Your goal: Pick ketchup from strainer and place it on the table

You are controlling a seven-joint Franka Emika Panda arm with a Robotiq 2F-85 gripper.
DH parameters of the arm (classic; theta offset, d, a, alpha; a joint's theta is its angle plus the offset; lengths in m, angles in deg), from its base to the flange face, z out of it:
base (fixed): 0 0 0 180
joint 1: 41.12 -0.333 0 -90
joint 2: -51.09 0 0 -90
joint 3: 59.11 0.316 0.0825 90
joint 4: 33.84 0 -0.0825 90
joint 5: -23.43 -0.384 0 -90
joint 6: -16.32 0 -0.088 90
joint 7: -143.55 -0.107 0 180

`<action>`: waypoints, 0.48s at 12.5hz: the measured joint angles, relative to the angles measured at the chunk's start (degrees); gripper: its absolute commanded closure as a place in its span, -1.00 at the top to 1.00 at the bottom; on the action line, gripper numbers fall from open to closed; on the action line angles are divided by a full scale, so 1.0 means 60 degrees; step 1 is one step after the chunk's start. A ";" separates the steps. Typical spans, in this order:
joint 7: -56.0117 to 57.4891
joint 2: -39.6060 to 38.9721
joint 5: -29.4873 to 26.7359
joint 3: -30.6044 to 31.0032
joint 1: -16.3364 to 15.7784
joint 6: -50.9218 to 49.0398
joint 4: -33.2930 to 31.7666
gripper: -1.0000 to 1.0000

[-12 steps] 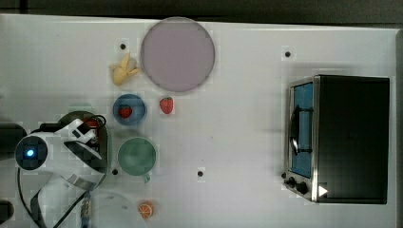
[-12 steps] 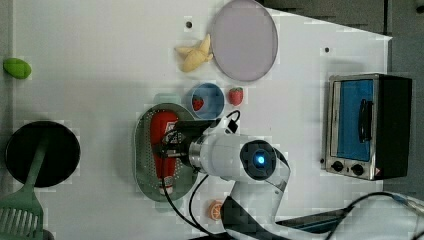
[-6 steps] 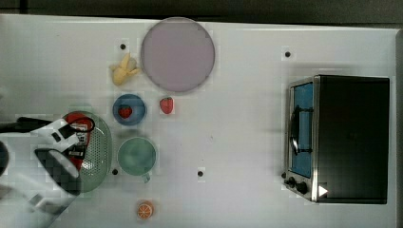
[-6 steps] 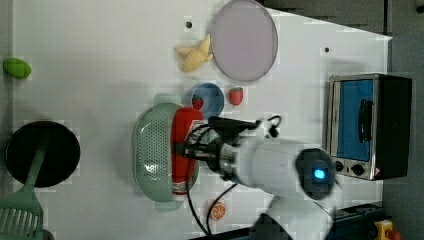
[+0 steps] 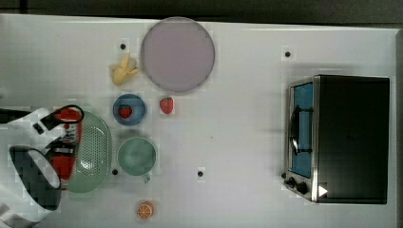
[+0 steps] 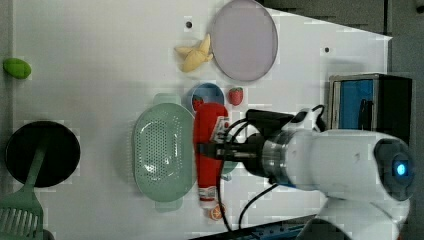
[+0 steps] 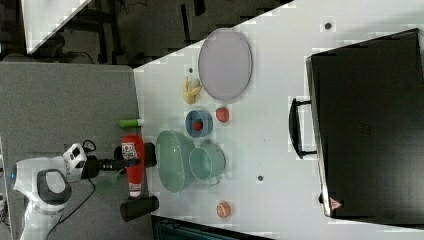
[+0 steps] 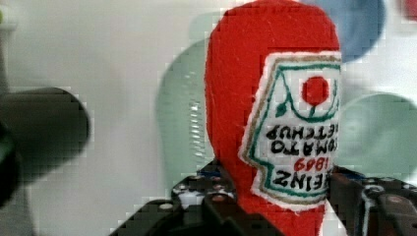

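My gripper (image 6: 207, 149) is shut on the ketchup (image 6: 210, 125), a red bottle with a white-and-red label, held lengthwise well above the table (image 5: 228, 118). In the wrist view the ketchup (image 8: 246, 98) stands between the dark fingers (image 8: 196, 201). The pale green strainer (image 5: 92, 152) lies below with nothing in it. The top view shows the ketchup (image 5: 70, 118) over the strainer's left rim. In the left view the bottle hangs over the right rim of the strainer (image 6: 162, 150). In the right view the ketchup (image 7: 132, 147) and gripper (image 7: 131, 162) hang left of the strainer (image 7: 172, 160).
A green cup (image 5: 137, 156) stands just off the strainer's right side in the top view. Nearby are a blue bowl with a strawberry (image 5: 129, 109), a loose strawberry (image 5: 166, 104), a banana (image 5: 123, 70), a purple plate (image 5: 177, 53), an orange slice (image 5: 145, 209) and a toaster oven (image 5: 342, 137).
The gripper has risen from the strainer with the ketchup in it. The arm has swung towards the top view's left, and the strainer's inside now shows bare.
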 measured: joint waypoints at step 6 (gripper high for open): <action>0.2702 0.0887 -0.0032 -0.1403 0.1142 -0.0842 0.0131 0.13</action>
